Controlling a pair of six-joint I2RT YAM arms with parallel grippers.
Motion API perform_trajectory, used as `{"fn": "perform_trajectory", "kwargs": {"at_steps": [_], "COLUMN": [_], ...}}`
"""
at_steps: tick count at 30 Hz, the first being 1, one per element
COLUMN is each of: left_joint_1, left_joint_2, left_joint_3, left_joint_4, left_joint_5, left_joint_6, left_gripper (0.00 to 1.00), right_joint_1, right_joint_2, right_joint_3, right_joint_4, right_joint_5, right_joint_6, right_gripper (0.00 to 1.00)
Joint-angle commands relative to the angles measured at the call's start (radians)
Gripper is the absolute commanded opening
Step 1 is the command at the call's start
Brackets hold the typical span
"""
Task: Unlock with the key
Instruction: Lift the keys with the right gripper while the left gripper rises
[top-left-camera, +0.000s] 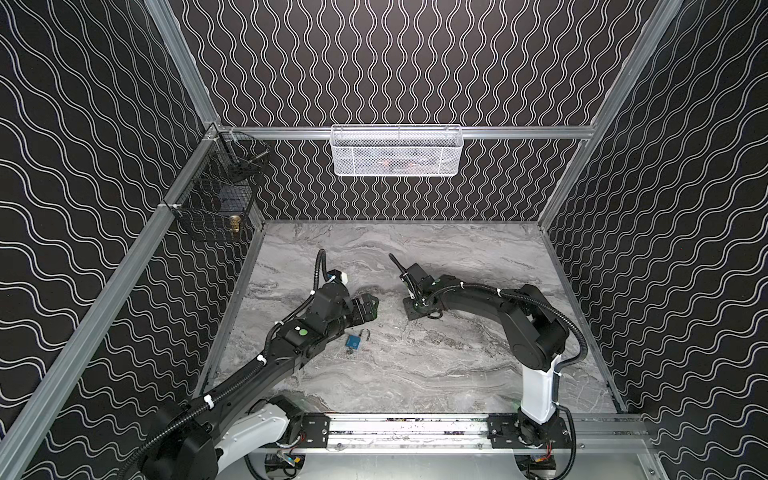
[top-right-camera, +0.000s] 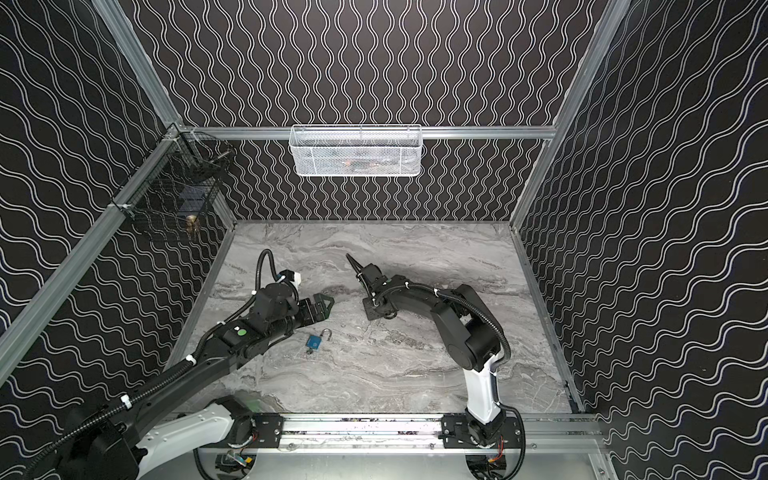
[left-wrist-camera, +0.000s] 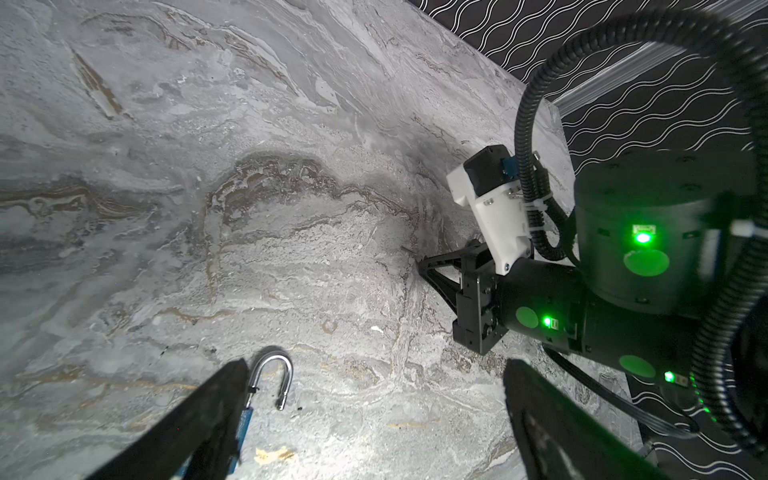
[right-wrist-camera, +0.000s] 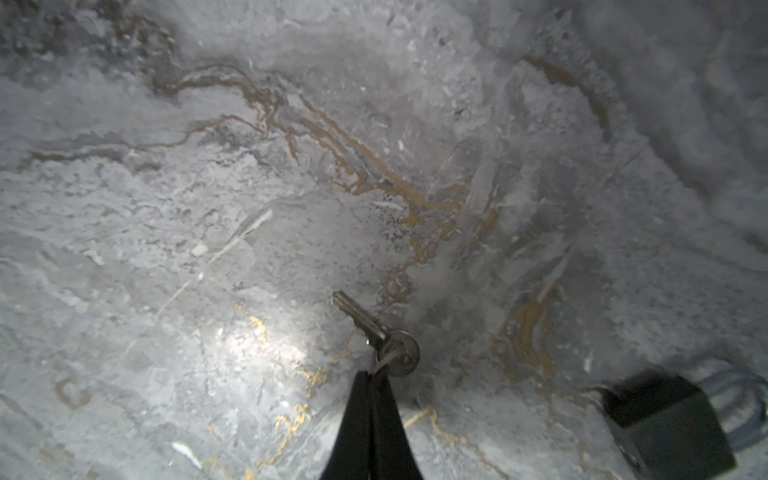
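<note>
A small blue padlock (top-left-camera: 353, 340) (top-right-camera: 314, 341) lies on the marble table (top-left-camera: 457, 365) between the two arms, its steel shackle swung open. In the left wrist view the shackle (left-wrist-camera: 287, 382) has one end free, and the blue body is half hidden behind a finger. My left gripper (left-wrist-camera: 376, 365) is open wide beside the lock and holds nothing. My right gripper (right-wrist-camera: 370, 374) is shut. A silver key (right-wrist-camera: 361, 318) with a round head hangs from its tips, held by the ring at its head. The right gripper (left-wrist-camera: 420, 264) also shows in the left wrist view, low over the table.
A small metal bit (top-left-camera: 350, 351) lies against the lock's body. A white mesh basket (top-left-camera: 397, 151) hangs on the back rail, and a black wire basket (top-left-camera: 216, 199) on the left wall. A black block (right-wrist-camera: 665, 424) with cables sits near the right gripper.
</note>
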Motion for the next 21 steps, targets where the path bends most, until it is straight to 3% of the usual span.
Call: {"fn": "perform_trajectory", "kwargs": {"at_steps": [1,15,21], "left_joint_1": [0.004,0.018,0.033], "left_joint_2": [-0.009,-0.035,-0.01], "left_joint_3": [-0.005,-0.011,-0.02], "left_joint_4": [0.029,0.036,0.085], "left_joint_5": [0.0,0.033,0.109], "left_joint_6": [0.009,-0.011,-0.109], "left_gripper": [0.99,0.99,0.99], "right_joint_1": [-0.002,-0.011,-0.013], "right_joint_2": [-0.015,-0.108,-0.177], "right_joint_3": [0.001,-0.057,-0.097], "right_joint_4": [-0.007,0.047,0.097], "right_joint_5": [-0.015,-0.107,-0.198], "right_joint_6": [-0.003,0.062,0.12], "right_gripper": [0.01,0.0,0.0]}}
